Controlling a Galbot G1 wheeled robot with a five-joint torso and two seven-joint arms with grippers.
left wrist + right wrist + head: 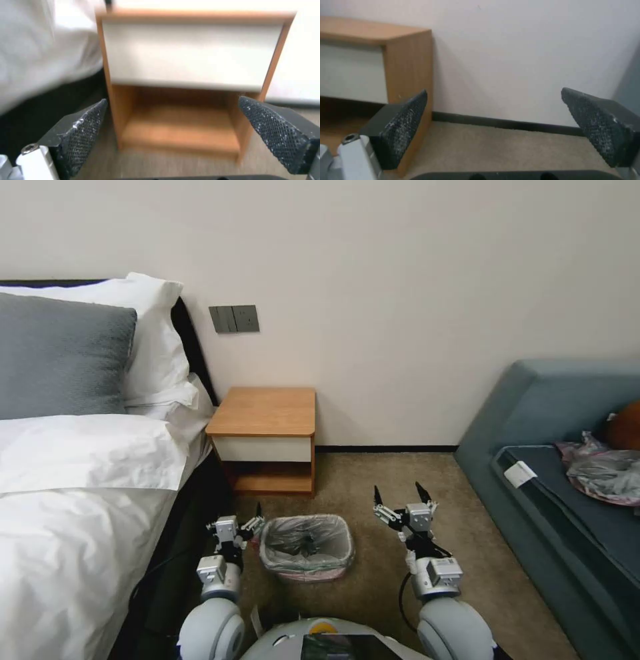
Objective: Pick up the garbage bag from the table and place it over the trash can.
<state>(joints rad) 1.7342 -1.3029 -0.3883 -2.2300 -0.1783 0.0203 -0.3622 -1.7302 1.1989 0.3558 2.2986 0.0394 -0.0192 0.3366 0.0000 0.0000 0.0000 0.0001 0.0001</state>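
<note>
The garbage bag [339, 540], grey crinkly plastic with a pink rim, is draped over the trash can [308, 545], whose rounded shape shows through the plastic, on the carpet just in front of me. My left gripper [253, 519] sits open right beside the bin's left edge, holding nothing. My right gripper [399, 493] hangs open to the bin's right, a hand's width away. The table [267, 410] stands behind the bin against the wall. The left wrist view shows my left gripper [173, 110] open toward the table [186, 55]. In the right wrist view my right gripper [493, 100] is open, facing the wall and floor right of the table.
A bed [73, 493] with white sheets and pillows runs along the left, close to my left arm. A blue-grey sofa [553, 473] stands at the right, with crumpled plastic [610, 473] on its seat. Carpet [373, 473] lies between table, bin and sofa.
</note>
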